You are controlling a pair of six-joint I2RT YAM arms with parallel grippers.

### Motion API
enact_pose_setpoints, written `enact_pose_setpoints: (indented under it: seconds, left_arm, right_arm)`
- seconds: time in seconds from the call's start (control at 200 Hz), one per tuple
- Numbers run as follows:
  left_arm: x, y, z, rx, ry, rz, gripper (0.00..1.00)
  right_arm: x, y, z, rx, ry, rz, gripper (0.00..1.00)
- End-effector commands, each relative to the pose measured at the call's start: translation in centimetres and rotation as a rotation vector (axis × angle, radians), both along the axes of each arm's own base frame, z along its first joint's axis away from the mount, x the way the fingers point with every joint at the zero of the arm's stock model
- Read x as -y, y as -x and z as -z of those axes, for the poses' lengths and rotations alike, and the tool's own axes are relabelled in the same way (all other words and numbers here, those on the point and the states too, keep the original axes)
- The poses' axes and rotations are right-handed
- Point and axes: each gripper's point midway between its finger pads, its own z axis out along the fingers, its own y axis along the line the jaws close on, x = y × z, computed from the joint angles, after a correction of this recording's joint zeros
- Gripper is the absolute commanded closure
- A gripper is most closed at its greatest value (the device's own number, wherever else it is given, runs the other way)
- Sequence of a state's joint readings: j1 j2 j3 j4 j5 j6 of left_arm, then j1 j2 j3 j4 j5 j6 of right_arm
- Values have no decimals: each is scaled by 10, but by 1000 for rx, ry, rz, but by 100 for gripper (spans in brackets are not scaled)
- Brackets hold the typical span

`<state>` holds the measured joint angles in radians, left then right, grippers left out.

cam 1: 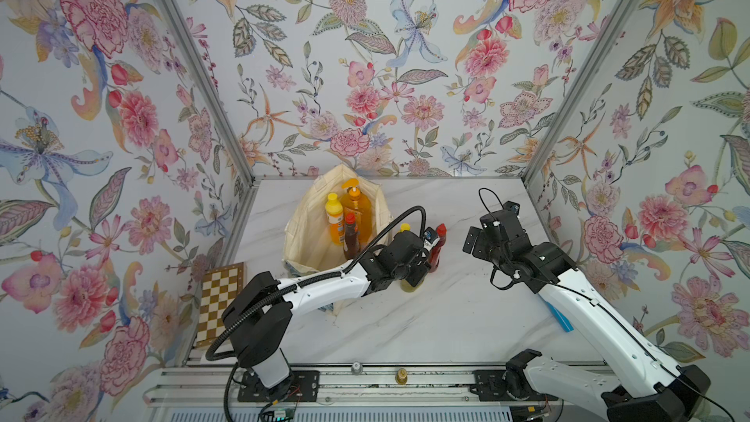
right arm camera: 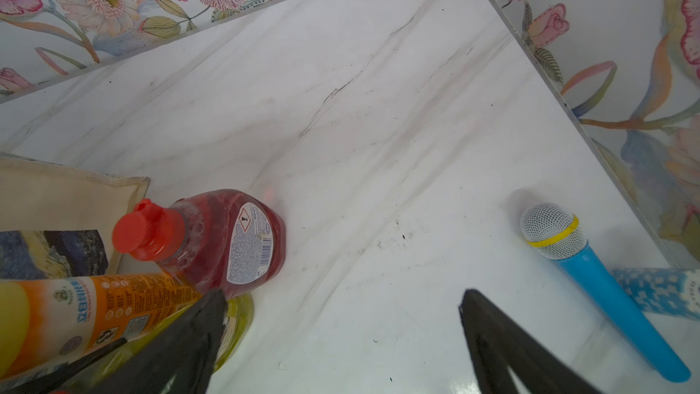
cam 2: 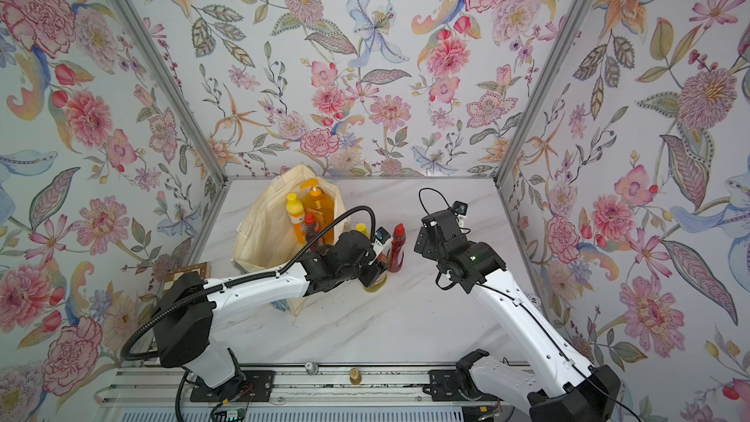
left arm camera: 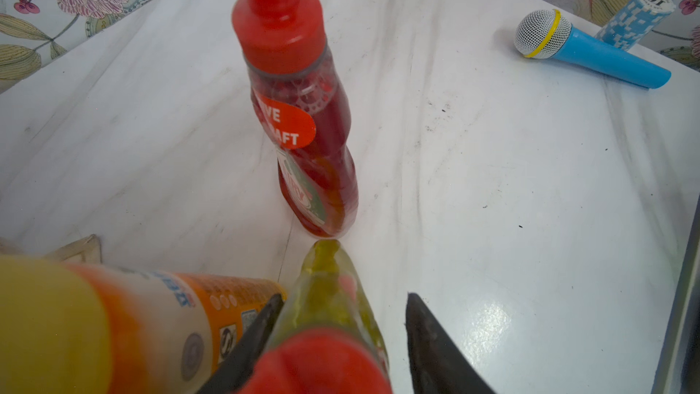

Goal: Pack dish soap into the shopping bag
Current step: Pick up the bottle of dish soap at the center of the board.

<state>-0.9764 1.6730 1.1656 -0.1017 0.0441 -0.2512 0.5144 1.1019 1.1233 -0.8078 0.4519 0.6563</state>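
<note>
Green bottle (cam 1: 409, 287) mostly hidden under left arm (cam 1: 324, 284), orange bottle (left arm camera: 125, 320) blurred, cropped

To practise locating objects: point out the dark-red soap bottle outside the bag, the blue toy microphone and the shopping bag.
dark-red soap bottle (left arm camera: 325, 176), left wrist view, body.
blue toy microphone (right arm camera: 551, 231), right wrist view, mesh head.
shopping bag (cam 1: 308, 233), a top view, inner wall.

Table (left arm camera: 492, 183): smooth, glossy marble-look top. Bag (cam 1: 308, 233): matt cream woven cloth. Red bottle (left arm camera: 314, 145) and green bottle (left arm camera: 329, 289): glossy translucent plastic. Microphone (left arm camera: 606, 58): smooth blue plastic handle, fine mesh head. Walls (cam 1: 406, 75): matt printed paper. Posts (cam 1: 198, 71): dull metal.
</note>
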Motion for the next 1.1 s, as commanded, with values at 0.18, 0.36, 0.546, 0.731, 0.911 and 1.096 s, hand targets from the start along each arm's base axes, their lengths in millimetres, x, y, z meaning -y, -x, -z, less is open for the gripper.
enact_pose_setpoints:
  seconds: [0.18, 0.36, 0.546, 0.731, 0.911, 1.096]
  left_arm:
    - [6, 2, 14, -11, -10, 1, 59]
    - [6, 4, 6, -5, 3, 15, 78]
    - [11, 14, -23, 15, 52, 79, 100]
    - [10, 31, -96, 84, 170, 157, 100]
    - [-8, 40, -169, 184, 252, 162, 100]
    - [-39, 39, -244, 316, 297, 90, 100]
  right_arm:
    - [2, 0, 6, -17, -1, 14, 1]
    - [1, -1, 5, -14, -3, 12, 1]
    - [1, -2, 0, -2, -5, 9, 1]
    - [5, 0, -7, 24, 1, 16, 1]
    - [10, 3, -13, 48, 5, 26, 1]
    - [9, 3, -17, 68, -2, 19, 1]
